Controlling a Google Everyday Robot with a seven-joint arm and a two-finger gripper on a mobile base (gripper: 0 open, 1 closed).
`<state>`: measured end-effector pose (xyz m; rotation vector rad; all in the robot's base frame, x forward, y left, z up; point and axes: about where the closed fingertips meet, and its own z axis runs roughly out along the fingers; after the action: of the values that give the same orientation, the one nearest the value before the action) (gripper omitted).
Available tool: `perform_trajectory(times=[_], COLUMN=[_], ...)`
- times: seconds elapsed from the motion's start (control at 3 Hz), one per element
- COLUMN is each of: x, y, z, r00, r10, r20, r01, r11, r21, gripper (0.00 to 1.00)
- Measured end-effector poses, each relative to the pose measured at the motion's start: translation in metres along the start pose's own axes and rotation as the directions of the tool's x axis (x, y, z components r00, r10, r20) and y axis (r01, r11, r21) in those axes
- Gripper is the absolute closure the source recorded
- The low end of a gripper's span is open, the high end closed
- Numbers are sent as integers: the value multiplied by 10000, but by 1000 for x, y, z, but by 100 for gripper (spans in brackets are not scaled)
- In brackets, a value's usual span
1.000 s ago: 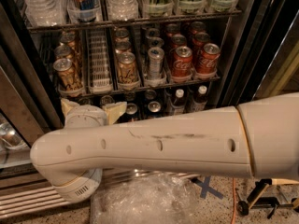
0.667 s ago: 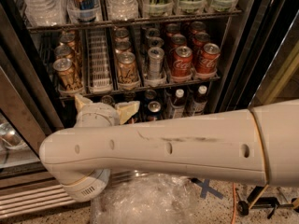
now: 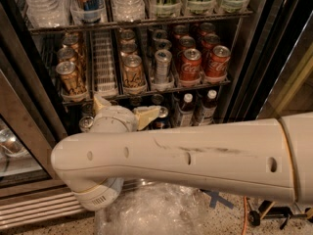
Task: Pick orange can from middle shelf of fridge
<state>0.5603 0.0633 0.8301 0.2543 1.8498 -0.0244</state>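
Observation:
The fridge (image 3: 257, 58) stands open in front of me. On its middle shelf (image 3: 205, 85), brownish-orange cans fill two lanes: one orange can (image 3: 132, 71) fronts the centre lane, another (image 3: 68, 76) fronts the left lane. A white ribbed lane (image 3: 103, 62) between them holds nothing at its front. My gripper (image 3: 127, 105) is open, just below the shelf's front rail and under the centre orange can. One beige finger (image 3: 100, 102) points up-left and the other one (image 3: 149, 114) points right. Nothing is between them. My thick white arm (image 3: 195, 155) crosses the lower view.
A silver-grey can (image 3: 162, 65) and red Coca-Cola cans (image 3: 190, 63) sit right of the orange cans. Dark bottles (image 3: 185, 106) stand on the shelf below, clear bottles (image 3: 124, 1) and tubs above. Crumpled plastic wrap (image 3: 156, 212) lies on the floor. A louvred grille (image 3: 34, 212) is bottom left.
My arm has swung right and closer to the fridge. The gripper shifted from below the left lanes to under the centre orange can.

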Motion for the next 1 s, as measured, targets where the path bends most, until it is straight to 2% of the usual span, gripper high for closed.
perform_trajectory(times=[0.33,1.0], x=[0,0], y=[0,0], z=[0,0], r00=[10000,10000], r10=[0,0], r20=[0,1], r01=[0,0], r11=[10000,10000], r21=[0,0], gripper=[0,43])
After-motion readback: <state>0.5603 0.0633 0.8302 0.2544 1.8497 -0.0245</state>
